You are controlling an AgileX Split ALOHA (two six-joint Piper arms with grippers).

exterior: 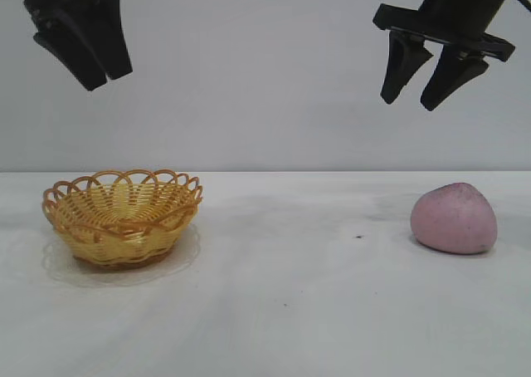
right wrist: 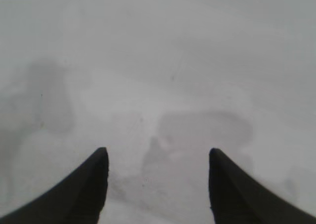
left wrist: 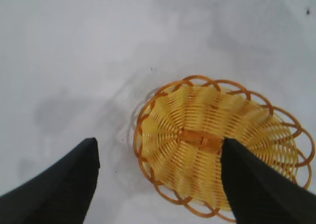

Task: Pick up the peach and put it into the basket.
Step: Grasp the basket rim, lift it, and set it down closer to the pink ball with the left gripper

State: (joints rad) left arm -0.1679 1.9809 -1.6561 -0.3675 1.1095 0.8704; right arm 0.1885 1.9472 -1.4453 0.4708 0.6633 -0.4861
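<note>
White tabletop [exterior: 290,310]: smudged, grey wall [exterior: 249,78] behind.
Yellow woven basket [exterior: 123,217]: left.
Pink-mauve rounded peach [exterior: 454,219]: right.
Left gripper [exterior: 101,71]: raised, open, empty.
Right gripper [exterior: 412,95]: raised, open, empty.

Peach [exterior: 454,219]: dusty pink-mauve, matte, finely speckled. Basket [exterior: 123,217]: yellow weave, orange-brown looped scalloped rim and base; orange-brown strip across inner floor. Surface [exterior: 315,310]: white, faint grey smudges, small dark speck at 9 o'clock of peach. Left gripper [exterior: 98,74] and right gripper [exterior: 411,95]: black. Backdrop pale grey.
</note>
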